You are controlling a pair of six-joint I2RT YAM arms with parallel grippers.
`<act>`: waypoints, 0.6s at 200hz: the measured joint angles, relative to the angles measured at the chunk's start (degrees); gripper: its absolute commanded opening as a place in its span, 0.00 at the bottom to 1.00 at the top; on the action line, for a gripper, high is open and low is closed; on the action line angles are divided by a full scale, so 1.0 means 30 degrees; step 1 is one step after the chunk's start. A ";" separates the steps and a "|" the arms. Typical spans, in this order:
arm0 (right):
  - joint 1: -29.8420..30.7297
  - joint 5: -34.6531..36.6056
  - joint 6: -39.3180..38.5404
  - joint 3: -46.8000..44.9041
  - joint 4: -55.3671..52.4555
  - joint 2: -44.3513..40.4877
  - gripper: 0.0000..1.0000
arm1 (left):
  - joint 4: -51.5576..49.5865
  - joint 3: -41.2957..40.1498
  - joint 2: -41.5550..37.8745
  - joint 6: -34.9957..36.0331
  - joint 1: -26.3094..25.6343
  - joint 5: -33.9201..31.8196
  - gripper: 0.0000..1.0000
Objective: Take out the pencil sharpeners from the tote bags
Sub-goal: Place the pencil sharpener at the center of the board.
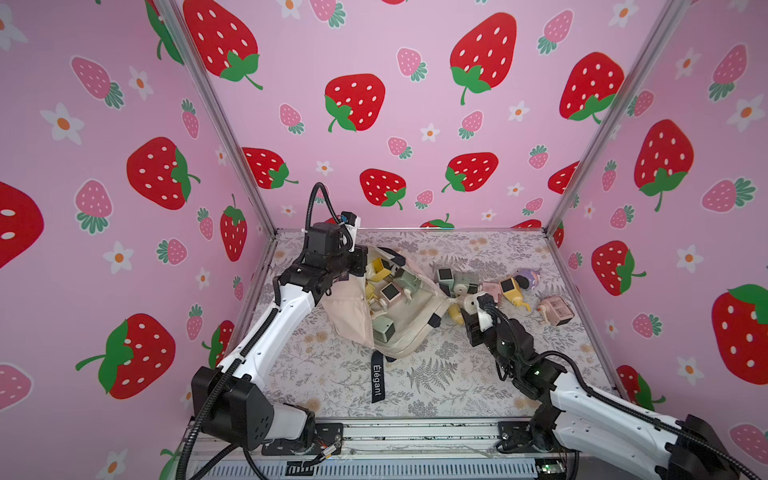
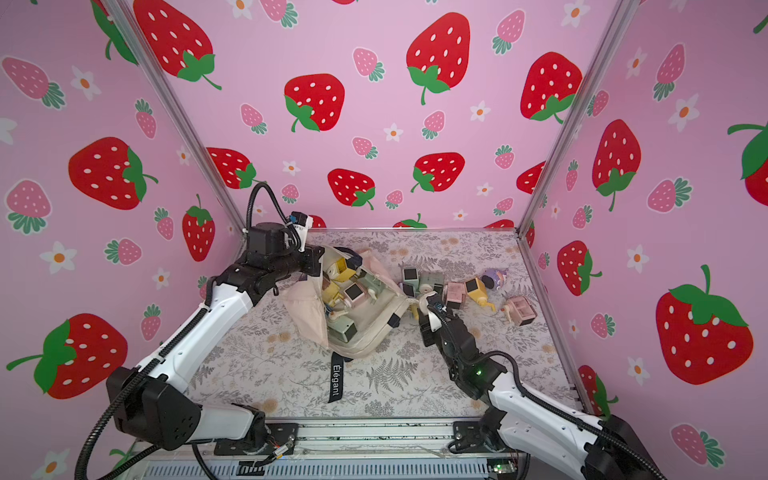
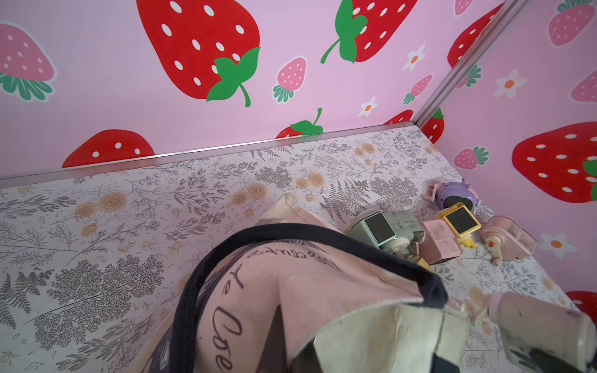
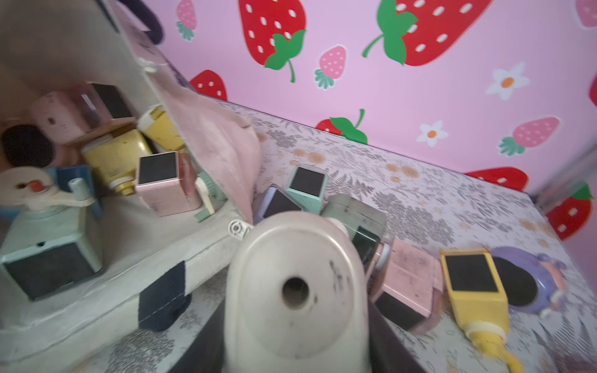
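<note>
The left gripper [image 1: 358,261] is pressed together on the far rim of the cream tote bag [image 1: 415,330] and holds its mouth lifted. Inside the bag lie several pencil sharpeners [image 1: 390,293] in yellow, sage green and pink. The right gripper [image 1: 473,311] pinches a cream sharpener [image 4: 297,290] between its black fingers [image 4: 389,348], just outside the bag's mouth. This sharpener is held clear of the floral table [image 1: 457,374]. Just beyond it, more sharpeners [image 1: 465,282] lie on the table in a loose row that ends near a purple sharpener [image 1: 528,276]. The black strap [image 1: 377,380] reading "Elégant" lies flat on the table at the bag's near side.
</note>
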 measured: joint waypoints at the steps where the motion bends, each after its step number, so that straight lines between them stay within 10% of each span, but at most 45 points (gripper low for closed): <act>1: -0.0087 0.0000 0.0044 -0.0015 0.0007 0.0000 0.46 | 0.0000 0.0000 0.0000 0.0000 -0.0007 0.0015 0.00; 44: -0.3985 0.0546 0.1647 -0.1137 -0.0750 0.0219 0.46 | 0.0015 0.0000 0.0000 0.0000 0.0051 -0.0066 0.00; 120: -0.4597 -0.0503 0.2528 -0.1231 -0.1137 0.2113 0.47 | 0.0015 0.0007 0.0000 0.0000 0.0073 -0.0211 0.00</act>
